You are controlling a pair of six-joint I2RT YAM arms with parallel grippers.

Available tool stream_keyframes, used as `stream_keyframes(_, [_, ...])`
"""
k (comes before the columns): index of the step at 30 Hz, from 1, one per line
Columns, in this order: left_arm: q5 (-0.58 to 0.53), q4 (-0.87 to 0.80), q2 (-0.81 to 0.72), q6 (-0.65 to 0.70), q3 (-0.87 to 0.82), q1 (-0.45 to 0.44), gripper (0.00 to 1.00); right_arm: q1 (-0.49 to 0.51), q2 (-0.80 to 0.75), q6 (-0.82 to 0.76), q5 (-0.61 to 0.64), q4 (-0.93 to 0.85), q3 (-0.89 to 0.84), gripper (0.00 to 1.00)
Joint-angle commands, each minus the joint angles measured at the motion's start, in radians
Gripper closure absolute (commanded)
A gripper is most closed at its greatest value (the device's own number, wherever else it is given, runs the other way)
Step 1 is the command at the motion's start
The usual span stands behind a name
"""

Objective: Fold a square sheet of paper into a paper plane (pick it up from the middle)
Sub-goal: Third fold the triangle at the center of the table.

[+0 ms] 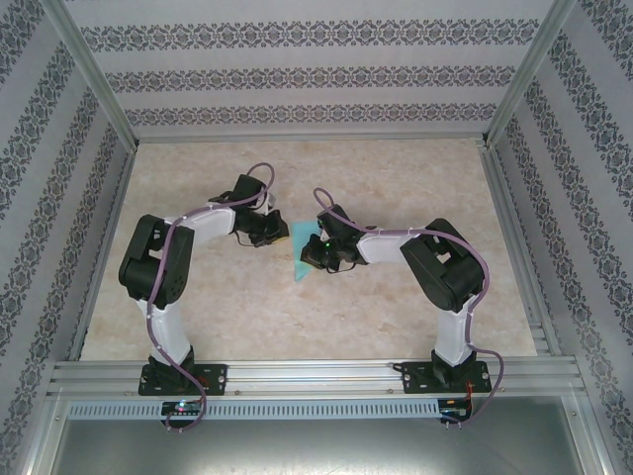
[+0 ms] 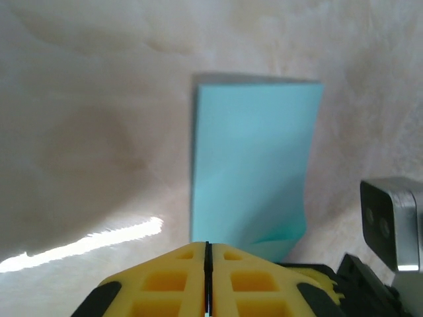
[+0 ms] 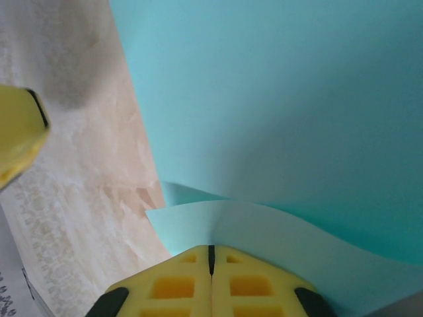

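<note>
paper (image 3: pixel 297 99) edge at right tool (image 3: pixel 211 249), table (image 3: pixel 79 165) around

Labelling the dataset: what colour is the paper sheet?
The paper sheet is turquoise; left wrist view.

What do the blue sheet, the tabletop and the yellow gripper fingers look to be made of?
Sheet: thin matte paper, it seems; it bends in a soft curve.
Tabletop: beige marble-look surface, likely laminate or stone; faint veins, a glare streak suggests slight sheen.
Fingers: yellow moulded plastic or rubber, with square pockets.
</note>
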Motion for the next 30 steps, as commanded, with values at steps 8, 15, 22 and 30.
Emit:
stream_keyframes(8, [0.045, -0.006, -0.010, 0.029, -0.021, -0.088, 1.00, 0.006, 0.027, -0.023, 0.041, -0.096, 0.000, 1.00])
stream_keyframes(15, [0.032, -0.031, 0.011, 0.034, -0.021, -0.107, 1.00, 0.005, 0.027, -0.021, 0.045, -0.096, -0.001, 1.00])
stream_keyframes(22, [-0.024, -0.066, 0.016, 0.047, -0.024, -0.108, 1.00, 0.007, 0.029, -0.019, 0.046, -0.096, 0.000, 1.00])
stream_keyframes(30, [-0.013, -0.060, 0.043, 0.048, -0.015, -0.115, 1.00, 0.008, 0.028, -0.018, 0.047, -0.099, 0.004, 1.00])
